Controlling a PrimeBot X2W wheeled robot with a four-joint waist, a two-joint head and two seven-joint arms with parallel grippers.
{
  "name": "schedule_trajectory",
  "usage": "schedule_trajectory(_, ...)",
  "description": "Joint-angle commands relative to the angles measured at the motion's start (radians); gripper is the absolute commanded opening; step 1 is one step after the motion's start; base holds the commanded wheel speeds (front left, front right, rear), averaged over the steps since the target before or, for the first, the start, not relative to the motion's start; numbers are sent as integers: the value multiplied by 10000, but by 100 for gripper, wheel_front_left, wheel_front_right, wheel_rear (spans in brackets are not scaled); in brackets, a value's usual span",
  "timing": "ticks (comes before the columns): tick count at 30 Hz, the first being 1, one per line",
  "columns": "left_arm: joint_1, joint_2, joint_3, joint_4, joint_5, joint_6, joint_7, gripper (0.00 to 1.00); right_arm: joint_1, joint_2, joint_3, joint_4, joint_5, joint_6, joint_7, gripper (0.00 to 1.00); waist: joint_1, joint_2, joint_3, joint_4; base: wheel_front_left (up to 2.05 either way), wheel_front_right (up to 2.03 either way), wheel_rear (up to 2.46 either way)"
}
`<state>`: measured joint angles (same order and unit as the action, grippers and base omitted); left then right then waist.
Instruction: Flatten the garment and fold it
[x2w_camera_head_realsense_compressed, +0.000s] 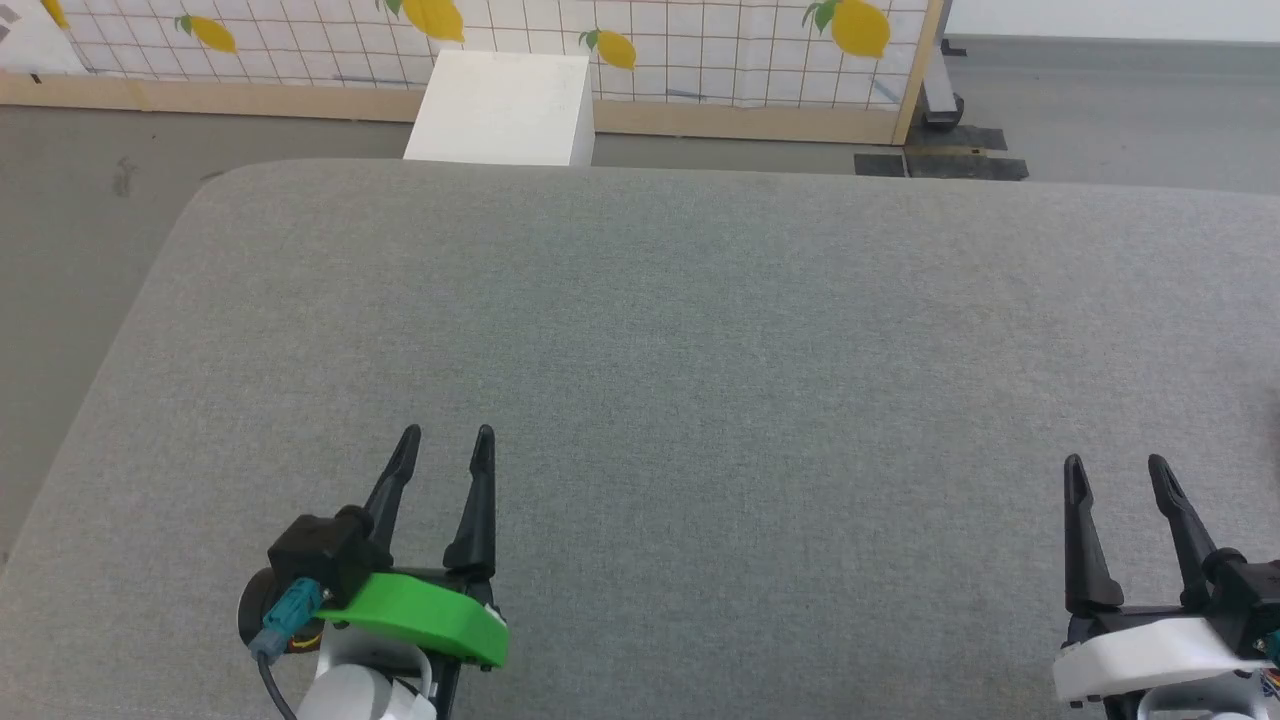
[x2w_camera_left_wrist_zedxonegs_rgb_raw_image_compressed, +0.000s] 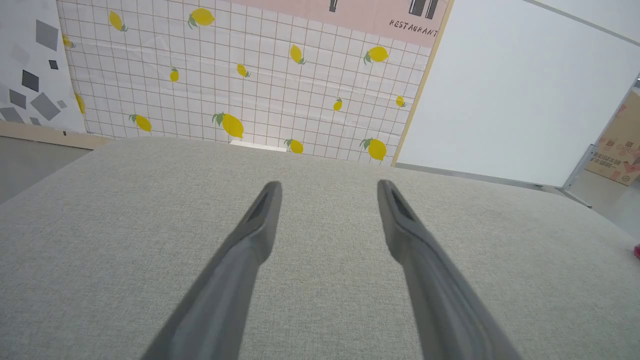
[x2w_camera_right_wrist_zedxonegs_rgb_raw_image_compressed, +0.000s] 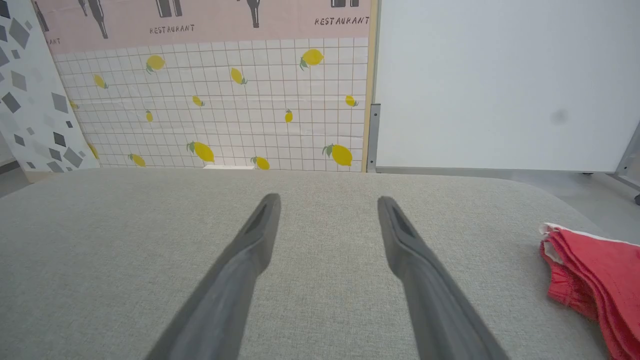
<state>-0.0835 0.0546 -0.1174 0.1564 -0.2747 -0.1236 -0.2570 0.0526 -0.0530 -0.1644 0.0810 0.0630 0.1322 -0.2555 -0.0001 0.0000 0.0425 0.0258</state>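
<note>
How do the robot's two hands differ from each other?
The left gripper sits on a bright green bracket; the right gripper on a white bracket. The red garment lies nearer the right gripper than the left gripper. Both are open, empty, above the grey table top.

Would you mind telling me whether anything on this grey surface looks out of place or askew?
Yes: the red garment lies bunched in folds near the right edge of the grey surface, off to the side of the open right pincer, not spread flat in the middle.
</note>
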Motion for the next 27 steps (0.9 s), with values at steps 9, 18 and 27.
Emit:
schedule_trajectory(9, 97, -42, 1, 62, -90, -17, -47, 100, 110, 27, 68, 63, 177, -15, -54, 100, 1, 0, 39, 6, 0, 0, 0)
schedule_trajectory(18, -1, 6, 4, 76, -71, 6, 7, 0, 0, -6, 64, 44, 161, 2, 3, 0, 1, 0, 33, 5, 0, 0, 0)
schedule_trajectory(27, 8, 7, 21, 58, -40, 20, 35, 0, -6, -5, 81, 34, 150, 0, 31, 0, 1, 0, 25, 0, 0, 0, 0)
